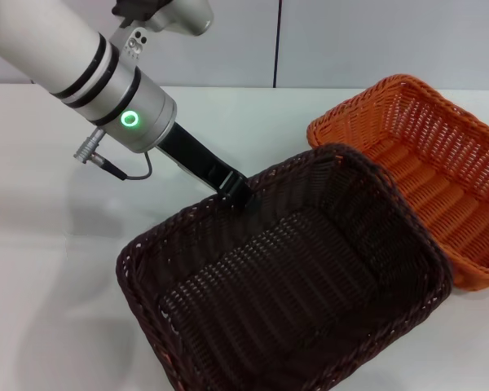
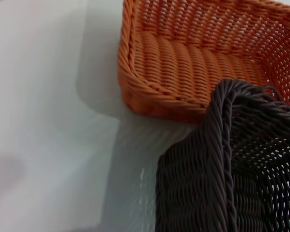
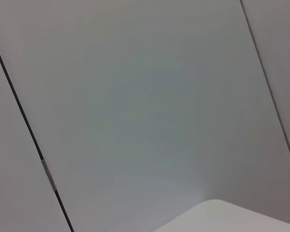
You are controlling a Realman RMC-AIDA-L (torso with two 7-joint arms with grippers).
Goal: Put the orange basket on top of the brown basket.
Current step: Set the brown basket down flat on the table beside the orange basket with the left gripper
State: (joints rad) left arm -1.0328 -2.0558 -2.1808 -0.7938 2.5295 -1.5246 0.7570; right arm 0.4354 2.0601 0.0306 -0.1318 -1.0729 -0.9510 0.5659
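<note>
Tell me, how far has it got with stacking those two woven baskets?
Nothing is stacked yet. The bright orange woven basket sits on the white table, with nothing on or under it. The left gripper is at the rim of the dark brown woven basket, which overlaps the orange one's near edge and looks tilted. The right gripper is out of view. Still left: getting the brown basket on top of the orange one.

orange basket [image 1: 440, 163]: showing bright orange weave, braided rim | brown basket [image 1: 293, 285]: showing near-black brown weave | tabletop [image 1: 49, 244]: showing plain white | left arm [image 1: 81, 61]: showing white, black bands, glowing green ring
</note>
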